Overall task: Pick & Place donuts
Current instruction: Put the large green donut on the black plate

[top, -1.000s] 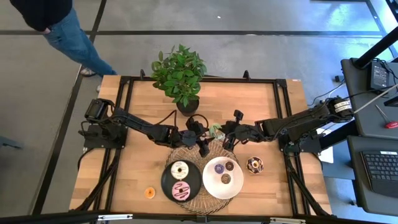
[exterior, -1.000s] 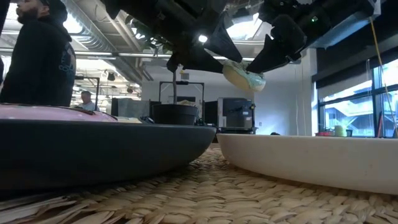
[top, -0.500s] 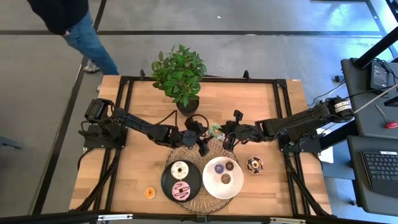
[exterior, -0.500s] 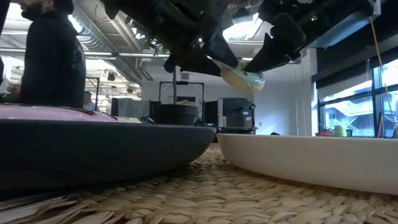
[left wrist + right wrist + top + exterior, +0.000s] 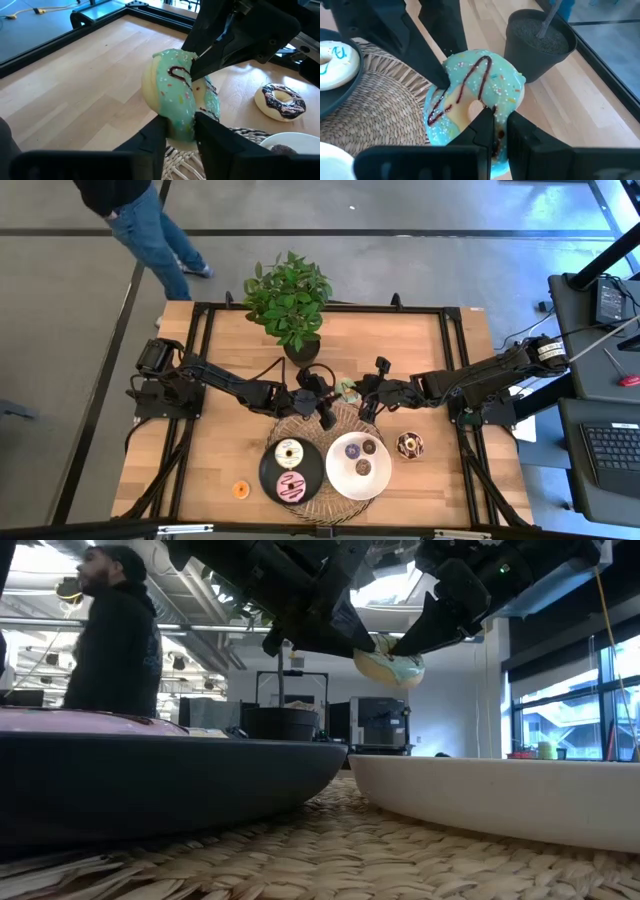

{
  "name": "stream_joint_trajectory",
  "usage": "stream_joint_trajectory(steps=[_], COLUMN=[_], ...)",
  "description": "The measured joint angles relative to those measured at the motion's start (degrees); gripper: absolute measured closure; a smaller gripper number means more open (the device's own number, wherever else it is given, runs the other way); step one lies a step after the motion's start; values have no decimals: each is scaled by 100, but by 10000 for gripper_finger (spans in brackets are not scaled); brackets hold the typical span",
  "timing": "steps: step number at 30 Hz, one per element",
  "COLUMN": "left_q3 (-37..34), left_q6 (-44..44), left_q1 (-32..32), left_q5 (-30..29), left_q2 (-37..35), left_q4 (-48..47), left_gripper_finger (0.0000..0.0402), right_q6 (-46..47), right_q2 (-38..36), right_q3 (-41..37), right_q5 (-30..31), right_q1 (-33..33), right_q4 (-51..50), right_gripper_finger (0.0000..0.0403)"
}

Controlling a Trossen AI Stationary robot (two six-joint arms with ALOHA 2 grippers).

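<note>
At the centre of the high view, the mint donut (image 5: 346, 390) is held in the air between both hands, above the far edge of the woven mat (image 5: 340, 425). The right hand (image 5: 495, 131) is closed narrowly on its rim, and the left hand (image 5: 181, 131) is clamped on the opposite side. Lower in the frame, the white-iced donut (image 5: 290, 452) and pink donut (image 5: 290, 486) lie on the black plate (image 5: 270, 470), minis on the white plate (image 5: 340, 480), the chocolate donut (image 5: 409, 445) and orange mini (image 5: 240, 490) on the counter (image 5: 230, 440).
</note>
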Motion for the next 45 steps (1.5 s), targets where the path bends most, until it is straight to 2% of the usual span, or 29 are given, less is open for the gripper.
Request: stream_joint_trajectory(steps=[8,13,19,22,25,30,32,36,41,45], left_q3=[0,0,0,0,4,5,6,4,2,2], left_q6=[14,15,-44,-197,-384,-758,-850,-1097,-2075,-3125], left_q1=[-2,-2,-1,-61,-187,-532,-709,-1061,-1413,-1698], left_q5=[33,21,283,446,873,2272,2629,2873,2952,3458], left_q2=[0,-7,-209,-532,-860,-1327,-1425,-1467,-1330,-1314], left_q4=[-11,-120,-627,-1044,-1668,-2182,-2309,-2278,-2324,-2679], left_gripper_finger=[356,371,373,375,376,377,377,377,377,377], right_q6=[-378,-450,-230,-153,-88,250,406,467,479,457], right_q2=[-1,-3,-250,-442,-720,-1104,-1184,-1207,-1207,-1206], right_q3=[0,180,961,1051,895,497,354,161,59,59], right_q5=[-251,-262,443,522,544,554,563,570,566,566], right_q1=[8,16,215,344,491,583,581,581,581,579], right_q4=[-7,-319,-1785,-2206,-2310,-2275,-2235,-2047,-1878,-1810], right_gripper_finger=[353,297,235,218,210,208,208,208,208,208])
